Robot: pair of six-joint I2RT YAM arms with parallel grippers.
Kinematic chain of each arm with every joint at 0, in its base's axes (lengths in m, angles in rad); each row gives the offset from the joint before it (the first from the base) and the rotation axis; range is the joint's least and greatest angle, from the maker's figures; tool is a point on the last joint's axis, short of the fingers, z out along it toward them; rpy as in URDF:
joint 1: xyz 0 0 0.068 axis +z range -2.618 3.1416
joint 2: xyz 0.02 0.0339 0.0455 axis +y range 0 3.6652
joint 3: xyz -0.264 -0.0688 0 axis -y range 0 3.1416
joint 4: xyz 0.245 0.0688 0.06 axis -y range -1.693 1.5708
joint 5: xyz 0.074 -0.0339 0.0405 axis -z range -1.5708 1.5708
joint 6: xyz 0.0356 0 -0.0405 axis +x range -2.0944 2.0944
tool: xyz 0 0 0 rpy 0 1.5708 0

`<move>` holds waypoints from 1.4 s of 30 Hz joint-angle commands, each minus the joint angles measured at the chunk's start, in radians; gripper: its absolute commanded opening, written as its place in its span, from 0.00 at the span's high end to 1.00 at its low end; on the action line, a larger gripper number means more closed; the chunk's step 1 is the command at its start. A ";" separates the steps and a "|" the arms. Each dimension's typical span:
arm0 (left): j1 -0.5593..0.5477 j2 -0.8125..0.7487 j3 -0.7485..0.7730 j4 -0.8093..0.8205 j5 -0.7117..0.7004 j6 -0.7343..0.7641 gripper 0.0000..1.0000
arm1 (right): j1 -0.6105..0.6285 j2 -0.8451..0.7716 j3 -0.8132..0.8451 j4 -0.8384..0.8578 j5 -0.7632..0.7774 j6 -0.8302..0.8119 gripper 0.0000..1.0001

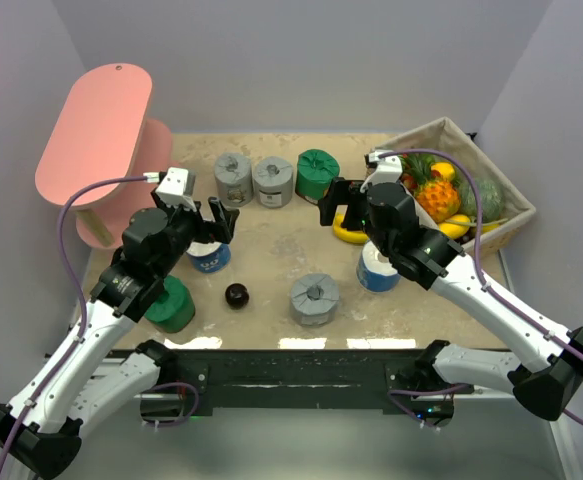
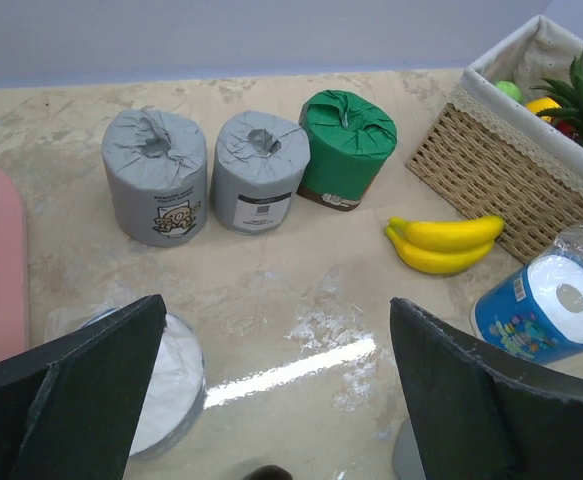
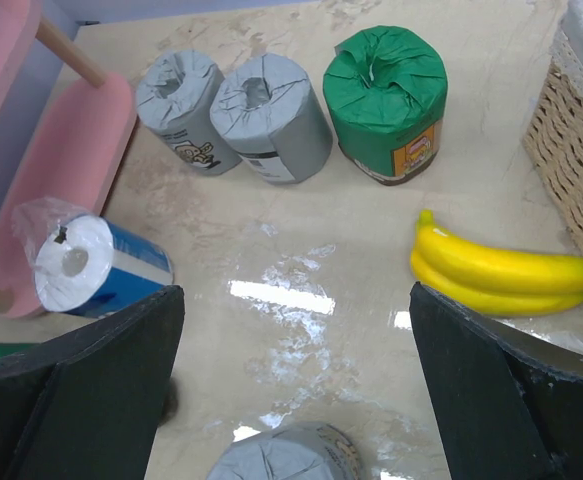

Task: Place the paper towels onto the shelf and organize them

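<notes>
Along the back of the worktop (image 1: 271, 235) three paper towels stand upright in a row: a grey roll with a cartoon label (image 2: 156, 175), a second grey roll (image 2: 259, 172) touching it, and a green roll (image 2: 346, 148) just beside that. Nearer the arms sit a third grey roll (image 1: 314, 298), a second green roll (image 1: 171, 305), the left white-and-blue roll (image 1: 209, 257) and the right white-and-blue roll (image 1: 378, 270). All seven are on the worktop. The pink two-tier shelf (image 1: 96, 140) stands at the far left, its lower board near the left white-and-blue roll.

The left fingers (image 2: 81, 390) are spread wide and hold nothing, hovering over the left white-and-blue roll. The right fingers (image 3: 511, 400) are likewise wide apart and empty, above the open middle of the worktop. A banana bunch (image 3: 501, 270) lies just beside the wicker fruit basket (image 2: 491, 190). A small dark ball (image 1: 236, 295) rests between the second green roll and the third grey roll.
</notes>
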 commanded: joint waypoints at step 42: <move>-0.004 0.592 0.253 -0.403 -0.260 0.092 0.22 | 0.001 -0.186 -0.180 -0.020 -0.324 -0.155 0.24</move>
